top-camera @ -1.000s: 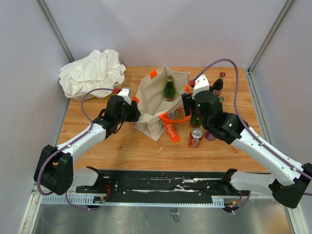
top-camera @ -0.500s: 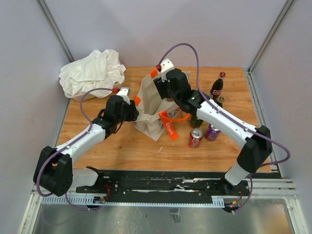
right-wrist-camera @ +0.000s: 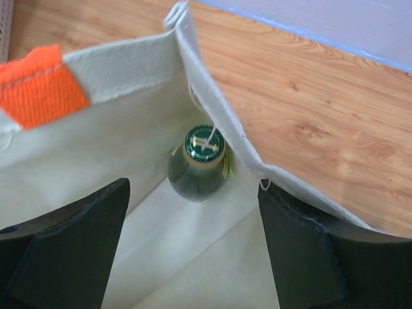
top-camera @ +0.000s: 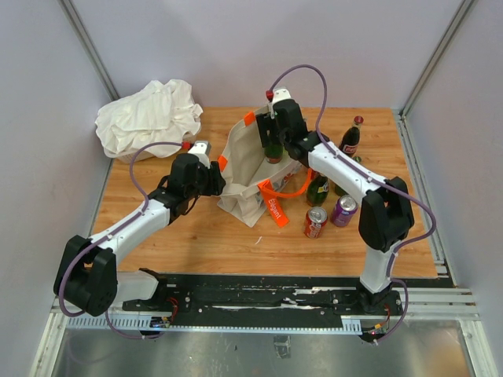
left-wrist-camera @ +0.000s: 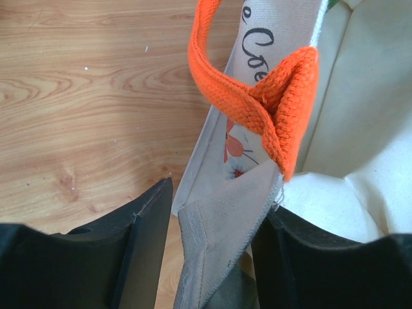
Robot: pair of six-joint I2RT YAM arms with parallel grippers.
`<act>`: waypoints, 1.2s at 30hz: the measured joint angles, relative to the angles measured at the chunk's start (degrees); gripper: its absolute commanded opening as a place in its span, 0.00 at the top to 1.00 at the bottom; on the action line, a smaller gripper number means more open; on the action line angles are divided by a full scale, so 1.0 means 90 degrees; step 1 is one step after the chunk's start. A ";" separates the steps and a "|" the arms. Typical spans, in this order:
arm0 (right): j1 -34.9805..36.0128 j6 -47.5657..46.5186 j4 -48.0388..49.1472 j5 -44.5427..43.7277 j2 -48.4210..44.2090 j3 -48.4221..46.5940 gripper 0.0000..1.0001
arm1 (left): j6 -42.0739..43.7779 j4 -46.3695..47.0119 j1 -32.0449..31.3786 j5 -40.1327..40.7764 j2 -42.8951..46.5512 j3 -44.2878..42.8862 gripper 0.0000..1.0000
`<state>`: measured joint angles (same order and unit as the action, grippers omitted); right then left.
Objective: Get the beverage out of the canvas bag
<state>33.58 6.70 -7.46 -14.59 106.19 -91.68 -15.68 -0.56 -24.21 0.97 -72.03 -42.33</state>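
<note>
The cream canvas bag (top-camera: 244, 169) stands open at the table's middle, with a green glass bottle, the beverage (top-camera: 273, 145), upright inside at its far wall. My right gripper (top-camera: 271, 129) hangs open over the bag's mouth. In its wrist view the bottle cap (right-wrist-camera: 203, 147) shows just ahead of the right gripper (right-wrist-camera: 193, 193), between the spread fingers. My left gripper (top-camera: 218, 174) is at the bag's left rim. In the left wrist view the left gripper (left-wrist-camera: 215, 206) straddles the rim fabric (left-wrist-camera: 219, 225) below an orange handle (left-wrist-camera: 257, 106), and a gap shows beside one finger.
A white cloth heap (top-camera: 149, 116) lies at the back left. Right of the bag stand a cola bottle (top-camera: 350, 140), another green bottle (top-camera: 317, 191), a red can (top-camera: 316, 222) and a purple can (top-camera: 343, 210). An orange strap tag (top-camera: 275, 210) hangs down the bag's front.
My right arm swung left from beside the cans to over the bag's mouth, and its jaws spread wider. The left arm stayed at the rim.
</note>
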 measured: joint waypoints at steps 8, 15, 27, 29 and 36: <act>-0.0114 0.0209 0.0017 0.0107 0.0641 -0.0736 0.23 | 0.0034 -0.0010 0.0000 -0.0012 -0.0012 -0.0017 0.47; -0.0197 0.0289 0.0015 0.0194 0.1120 -0.1018 0.27 | 0.0032 -0.0046 0.0000 -0.0019 -0.0022 -0.0049 0.47; -0.0362 0.0529 0.0063 0.0296 0.1331 -0.1022 0.56 | 0.0027 -0.0051 0.0000 -0.0015 -0.0027 -0.0049 0.50; -0.0393 0.0568 0.0087 0.0296 0.1401 -0.1022 0.72 | 0.0024 -0.0046 0.0000 -0.0015 -0.0039 -0.0049 0.53; -0.0418 0.0432 0.0136 0.0355 0.1496 -0.1100 0.99 | 0.0007 0.0000 0.0000 0.0066 -0.0075 -0.0049 0.63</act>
<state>29.82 10.59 -6.24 -11.40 119.66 -101.58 -15.62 -0.56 -24.21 1.56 -72.71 -42.76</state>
